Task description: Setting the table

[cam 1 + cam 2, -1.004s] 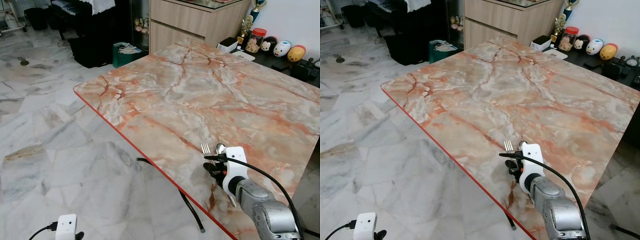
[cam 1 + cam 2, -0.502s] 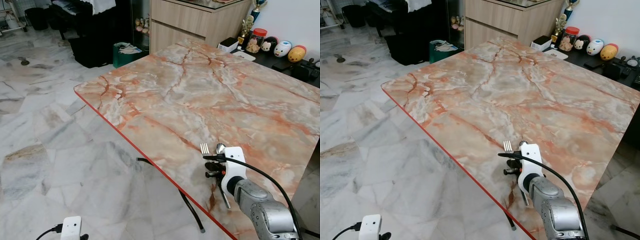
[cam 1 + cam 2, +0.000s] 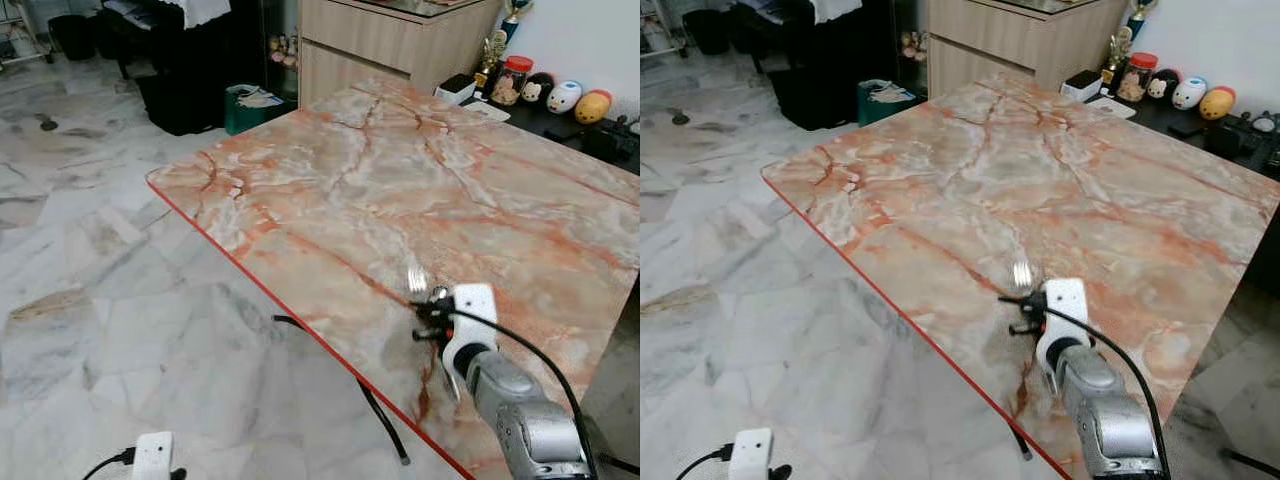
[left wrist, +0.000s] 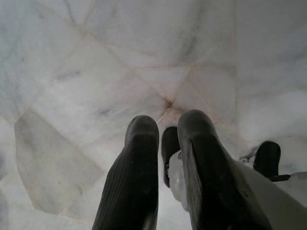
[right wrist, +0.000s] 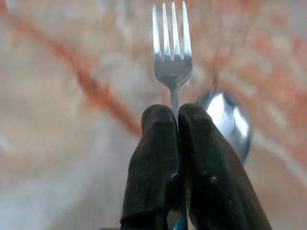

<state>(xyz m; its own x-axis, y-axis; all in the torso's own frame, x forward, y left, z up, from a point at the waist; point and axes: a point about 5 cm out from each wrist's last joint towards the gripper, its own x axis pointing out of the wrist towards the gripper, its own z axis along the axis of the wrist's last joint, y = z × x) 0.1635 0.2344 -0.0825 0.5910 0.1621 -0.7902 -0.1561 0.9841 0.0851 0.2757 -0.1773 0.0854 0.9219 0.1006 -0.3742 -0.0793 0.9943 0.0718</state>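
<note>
Presently, findings as follows.

Right end effector (image 5: 178, 115): fingers pressed together on the neck of a fork (image 5: 171, 45), tines pointing away from the wrist; a spoon (image 5: 229, 120) just beside the fork, its bowl clear of the fingertips, handle hidden behind the fingers, so not certain whether clamped as well.

Position: over the near part of the marble tabletop (image 3: 420, 180), close to its red edge, with the fork head (image 3: 416, 277) out ahead of the arm.

Reason for hold: gripped high on the stem, apparently to leave tines and bowl free and to let the cutlery go down flat at a place setting near the diner's edge.

Left end effector (image 4: 168, 143): hanging idle over the marble floor (image 4: 96, 72), fingers close but with a narrow gap between them, nothing held.

Change from half a second earlier: right wrist turned and carried slightly further onto the tabletop; fork head now a little further from the edge and blurred, consistent with motion. Fork handle, previously seen trailing back beside the forearm, still visible there now.

Task status: judged early; cutlery not yet released, no plate or other setting on the tabletop.

Background: jar and round toy figures (image 3: 565, 97) on the dark shelf beyond the tabletop, well apart from the work.
</note>
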